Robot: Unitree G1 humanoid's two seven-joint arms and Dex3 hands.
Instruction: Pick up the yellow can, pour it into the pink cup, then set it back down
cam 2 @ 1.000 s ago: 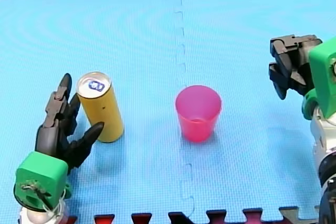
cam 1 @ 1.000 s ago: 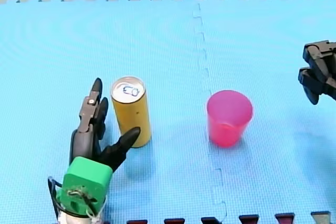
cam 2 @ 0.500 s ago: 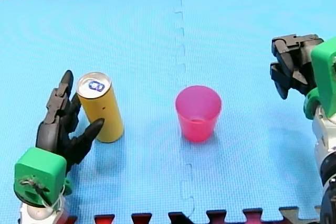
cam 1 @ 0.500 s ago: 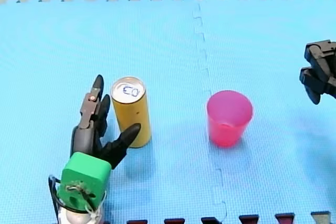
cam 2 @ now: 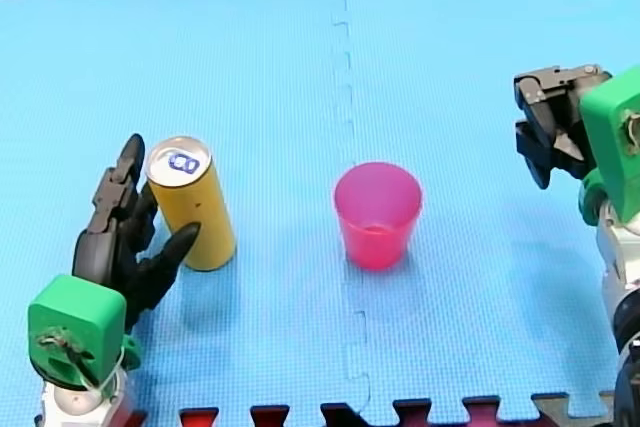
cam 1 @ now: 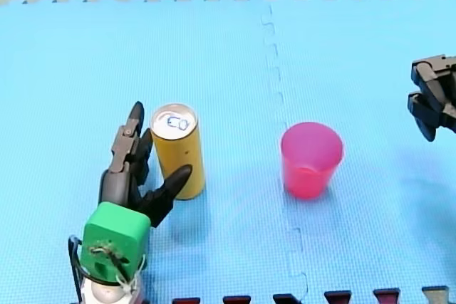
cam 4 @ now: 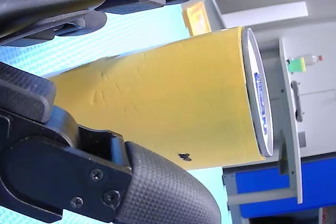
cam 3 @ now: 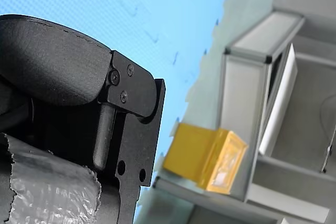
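The yellow can (cam 1: 178, 151) stands upright on the blue mat, left of centre. My left hand (cam 1: 151, 156) brackets it: the fingers (cam 1: 130, 140) stand along its left side and the thumb (cam 1: 173, 181) reaches across its front near the base. In the second wrist view the can (cam 4: 157, 108) lies between thumb and fingers; the thumb (cam 4: 157, 187) is against it, with a strip of mat showing between it and the fingers. The pink cup (cam 1: 311, 159) stands upright to the can's right, apart from both hands. My right hand (cam 2: 548, 132) hangs at the right edge, open and holding nothing.
The blue foam mat (cam 1: 228, 55) stretches well beyond both objects, with a seam (cam 1: 274, 69) running back past the cup. Red and black tile edges (cam 2: 300, 415) line the near border. The first wrist view shows a yellow box (cam 3: 205, 158) on a grey shelf beyond the mat.
My left hand has crept a little forward and closer around the can. The can and cup have not moved, and the right hand has barely shifted.
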